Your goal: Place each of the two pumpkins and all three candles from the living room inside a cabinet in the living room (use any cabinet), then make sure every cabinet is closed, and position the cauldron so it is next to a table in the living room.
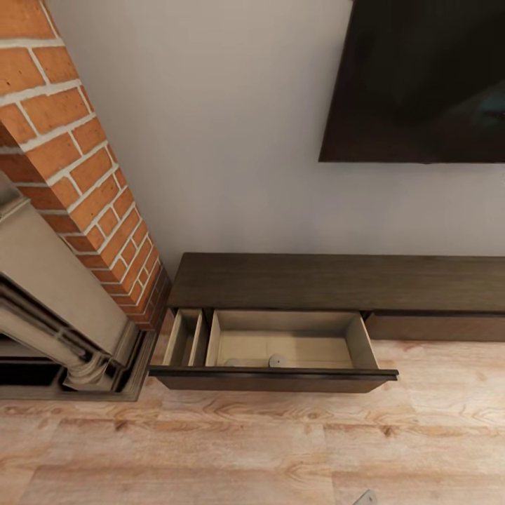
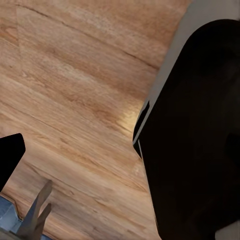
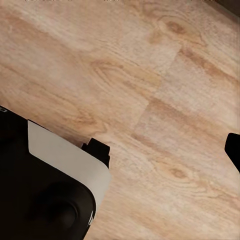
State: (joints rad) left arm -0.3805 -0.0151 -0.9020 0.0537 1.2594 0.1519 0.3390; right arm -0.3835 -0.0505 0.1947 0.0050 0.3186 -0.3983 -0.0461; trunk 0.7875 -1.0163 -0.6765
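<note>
Right now the head view looks down at the cabinet, a long low dark brown unit against the pale wall, with its left drawer pulled out toward the near side over the wood floor. Drawer inside is pale beige, split into a narrow left compartment and a wide right one. One candle, small grey stub, sits in the wide compartment at its near edge, just behind the dark drawer front; another greyish shape seems to lie just left of it, mostly hidden by the front, cannot tell what it is. Right cabinet front looks shut. Brick fireplace column and pale mantel stand left of the cabinet, dark TV hangs on the wall at far right. Left wrist view: plank floor with a large black and white robot body part beside it; left jaws cannot be made out, cannot tell how they stand. Right wrist view: floor and a black and white robot part; right jaws likewise cannot tell.
</note>
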